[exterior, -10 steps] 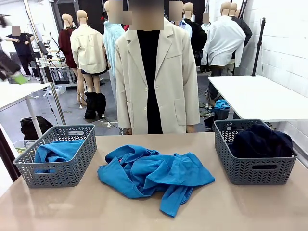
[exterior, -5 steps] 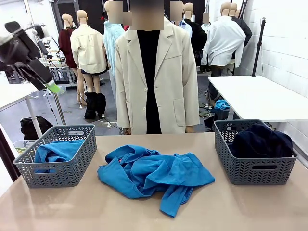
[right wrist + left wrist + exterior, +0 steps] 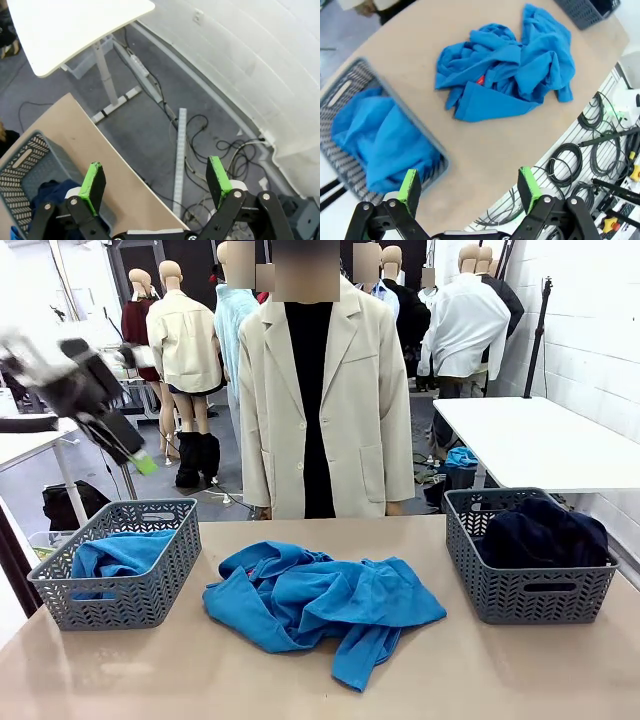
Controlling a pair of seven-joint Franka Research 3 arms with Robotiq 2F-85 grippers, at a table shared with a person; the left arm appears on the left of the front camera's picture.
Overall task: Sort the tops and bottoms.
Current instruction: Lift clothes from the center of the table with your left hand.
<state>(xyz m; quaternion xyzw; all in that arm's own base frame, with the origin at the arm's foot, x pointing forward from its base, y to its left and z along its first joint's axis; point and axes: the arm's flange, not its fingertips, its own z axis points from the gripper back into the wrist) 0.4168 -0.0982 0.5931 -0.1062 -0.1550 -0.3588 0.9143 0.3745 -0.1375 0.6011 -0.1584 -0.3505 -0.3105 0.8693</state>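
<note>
Two grey baskets: a left basket [image 3: 130, 600] and a right basket [image 3: 500, 590]. Blue tops form two lots, one bundle [image 3: 115, 552] and one heap [image 3: 320, 605]; garments within each cannot be counted. One mound of dark bottoms [image 3: 540, 532].

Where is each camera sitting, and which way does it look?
Front: robot's side of the table, facing the person; left gripper shows upper left.
Left wrist: high on the left arm, facing down on the tops pile and left basket; its open gripper shows.
Right wrist: on the right arm, facing down at floor and right basket with bottoms; open right gripper shows.
Shared: front and left wrist both see the tops pile.
</note>
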